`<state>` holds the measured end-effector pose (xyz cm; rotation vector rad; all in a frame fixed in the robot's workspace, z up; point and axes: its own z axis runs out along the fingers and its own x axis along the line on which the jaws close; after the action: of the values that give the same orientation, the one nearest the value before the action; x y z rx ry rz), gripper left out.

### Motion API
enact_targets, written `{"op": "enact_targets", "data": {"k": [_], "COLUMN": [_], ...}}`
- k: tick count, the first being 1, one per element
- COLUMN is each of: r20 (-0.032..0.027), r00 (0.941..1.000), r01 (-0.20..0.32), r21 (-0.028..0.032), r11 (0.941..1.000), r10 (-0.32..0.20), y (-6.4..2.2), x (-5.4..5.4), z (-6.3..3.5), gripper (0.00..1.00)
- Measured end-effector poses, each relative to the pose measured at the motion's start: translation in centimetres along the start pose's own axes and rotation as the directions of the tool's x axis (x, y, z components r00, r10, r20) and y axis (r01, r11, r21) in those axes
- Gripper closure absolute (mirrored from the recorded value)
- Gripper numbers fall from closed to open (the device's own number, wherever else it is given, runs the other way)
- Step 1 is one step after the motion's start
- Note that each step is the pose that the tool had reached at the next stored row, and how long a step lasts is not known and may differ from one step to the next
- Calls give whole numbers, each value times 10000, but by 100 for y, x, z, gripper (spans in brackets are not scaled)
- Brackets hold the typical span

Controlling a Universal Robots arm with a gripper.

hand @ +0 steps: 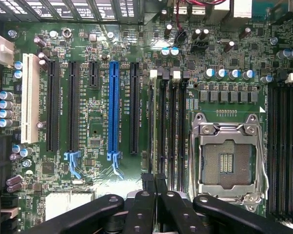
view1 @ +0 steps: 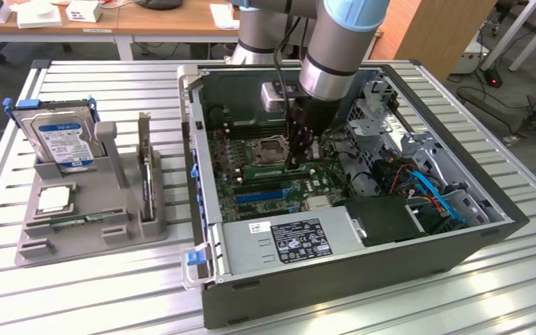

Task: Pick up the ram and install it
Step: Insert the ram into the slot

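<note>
**Hand and ram at the memory slots.** We see the hand (view1: pixel 296 165) hanging inside the open computer case (view1: pixel 343 286). Its two black fingers (hand: pixel 145 195) are drawn narrow, almost meeting, and pinch the ram (view1: pixel 264 170).

The ram is a long, thin green board standing on its long edge. In the exterior view its bright green face runs out from under the hand toward the exterior view's left, low over the motherboard (hand: pixel 95 131). In the wrist view we meet it edge-on, as a slim pale line leading away from the fingertips along the nearest slot. We cannot tell whether it is fully seated, and its chips and label are too small to make out.

Just beside the hand lie the other black memory slots (hand: pixel 177 126), parallel to the ram. Next to them is the open CPU socket (hand: pixel 228 161) in its metal frame. On the hand's other side, a little farther off, is the blue expansion slot (hand: pixel 113 107).

Well apart from the hand, outside the case toward the exterior view's left, a grey fixture (view1: pixel 91 237) rests on the slatted tabletop (view1: pixel 63 300). It carries a silver hard drive (view1: pixel 61 136) with a blue label and a dark upright card (view1: pixel 145 167).
</note>
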<state>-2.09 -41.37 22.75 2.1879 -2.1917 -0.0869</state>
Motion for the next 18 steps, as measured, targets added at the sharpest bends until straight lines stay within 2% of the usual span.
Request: {"op": "enact_targets", "data": {"k": [16, 18], "r20": [-9, -9], "r00": [10000, 10000], "r01": [-1, 0], "r21": [-1, 0], "r11": [10000, 10000], "r10": [1, 0], "y": [-2, -2], "x": [0, 0], "z": [43, 43], "gripper": [89, 76]}}
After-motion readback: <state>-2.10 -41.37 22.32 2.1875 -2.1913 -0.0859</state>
